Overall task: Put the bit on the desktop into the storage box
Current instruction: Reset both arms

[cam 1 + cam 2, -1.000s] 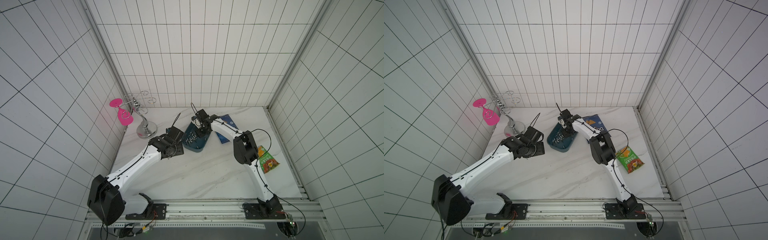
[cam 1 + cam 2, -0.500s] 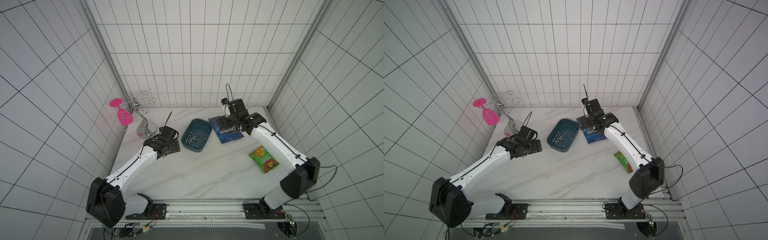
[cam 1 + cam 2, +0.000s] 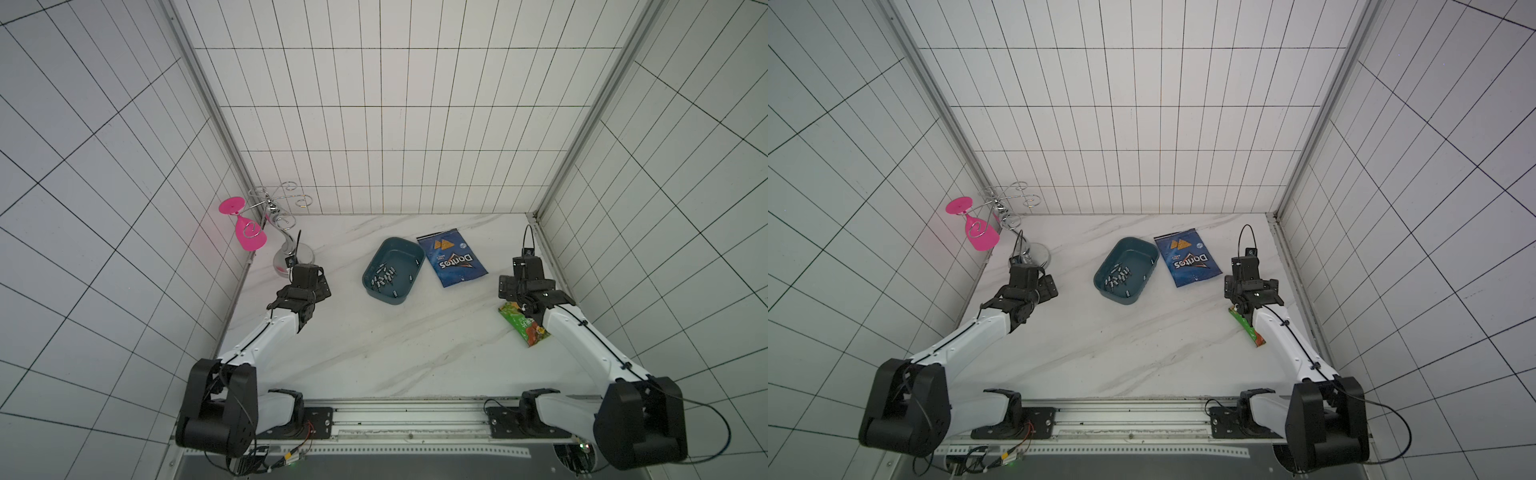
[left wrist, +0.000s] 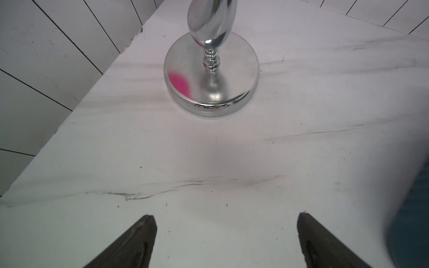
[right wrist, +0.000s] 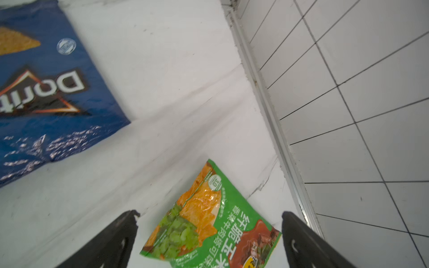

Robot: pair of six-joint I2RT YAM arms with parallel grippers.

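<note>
The storage box [image 3: 394,270] [image 3: 1126,270] is a dark teal tub near the middle back of the white marble desktop [image 3: 374,345]. Several small silver bits [image 3: 384,276] [image 3: 1118,276] lie inside it; I see no bit elsewhere. My left gripper [image 3: 309,282] [image 4: 226,217] hovers left of the box, open and empty, facing a chrome stand. A teal blur of the box [image 4: 413,220] shows at the edge of the left wrist view. My right gripper [image 3: 525,284] [image 5: 210,213] is open and empty near the right wall, above a green snack bag.
A blue Doritos bag [image 3: 451,257] [image 5: 46,88] lies right of the box. The green snack bag [image 3: 525,328] [image 5: 209,220] lies by the right wall. A chrome stand [image 3: 293,257] [image 4: 211,76] holding a pink glass [image 3: 249,235] stands at the back left. Tiled walls enclose three sides.
Both arms have left the box: the right one swung out to the right wall, the left one drew back to the left. Both grippers have opened wide.
</note>
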